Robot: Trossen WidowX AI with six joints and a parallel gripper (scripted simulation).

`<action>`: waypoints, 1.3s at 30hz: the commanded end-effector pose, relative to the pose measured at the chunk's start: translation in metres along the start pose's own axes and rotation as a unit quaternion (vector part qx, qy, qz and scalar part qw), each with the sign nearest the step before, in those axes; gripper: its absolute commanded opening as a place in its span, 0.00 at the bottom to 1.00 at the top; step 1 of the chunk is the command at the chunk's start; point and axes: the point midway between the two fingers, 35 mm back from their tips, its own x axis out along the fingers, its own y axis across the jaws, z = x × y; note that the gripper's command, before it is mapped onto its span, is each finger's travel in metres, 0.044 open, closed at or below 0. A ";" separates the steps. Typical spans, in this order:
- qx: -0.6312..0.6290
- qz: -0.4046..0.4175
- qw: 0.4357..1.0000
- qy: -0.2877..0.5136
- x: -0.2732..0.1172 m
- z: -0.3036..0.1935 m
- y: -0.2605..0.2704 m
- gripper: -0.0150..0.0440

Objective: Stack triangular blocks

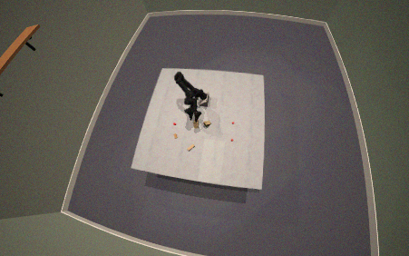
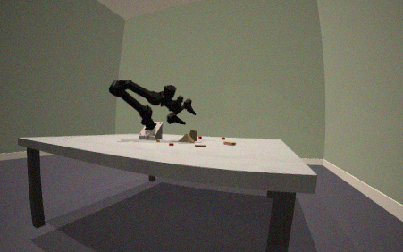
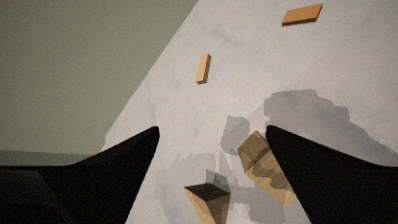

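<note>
"Where to look for the gripper [image 1: 194,119] [image 2: 190,118] [image 3: 211,130]?"

"Above the tabletop [image 1: 245,100] [image 2: 246,154] [image 3: 250,65], at the end of the arm [image 1: 188,88] [image 2: 131,89]. Fingers spread wide, nothing between; clear of the tabletop in the exterior view."

"And the two triangular blocks?"

"On the tabletop, between the left and right edges as seen from the top. Left block [image 1: 196,124] [image 2: 187,138] [image 3: 260,165]: just beyond the fingertips in the top view, with a sloped profile in the exterior view. Right block [image 1: 207,123] [image 2: 194,134] [image 3: 215,205]: near it, toward the right edge. Shown apart in the wrist view, so not joined into a square block."

"Anything toward the lower edge?"

"Yes: a long strip [image 1: 190,147] [image 2: 230,143] [image 3: 203,68], and a short strip [image 1: 175,136] [image 2: 200,146] [image 3: 302,15] nearer the lower left corner."

"And in red?"

"One red piece [image 1: 174,123] [image 2: 171,144] toward the left edge; two red pieces [image 1: 233,123] [image 2: 223,138] toward the right edge."

"And the base [image 2: 156,130]?"

"Nearer the upper edge, beneath the arm."
</note>
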 end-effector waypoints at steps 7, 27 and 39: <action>0.520 -0.049 0.852 0.033 -0.026 -0.027 -0.033 1.00; 0.878 -0.109 0.465 0.002 -0.049 -0.053 -0.062 1.00; 0.892 -0.111 0.437 -0.002 -0.050 -0.054 -0.064 1.00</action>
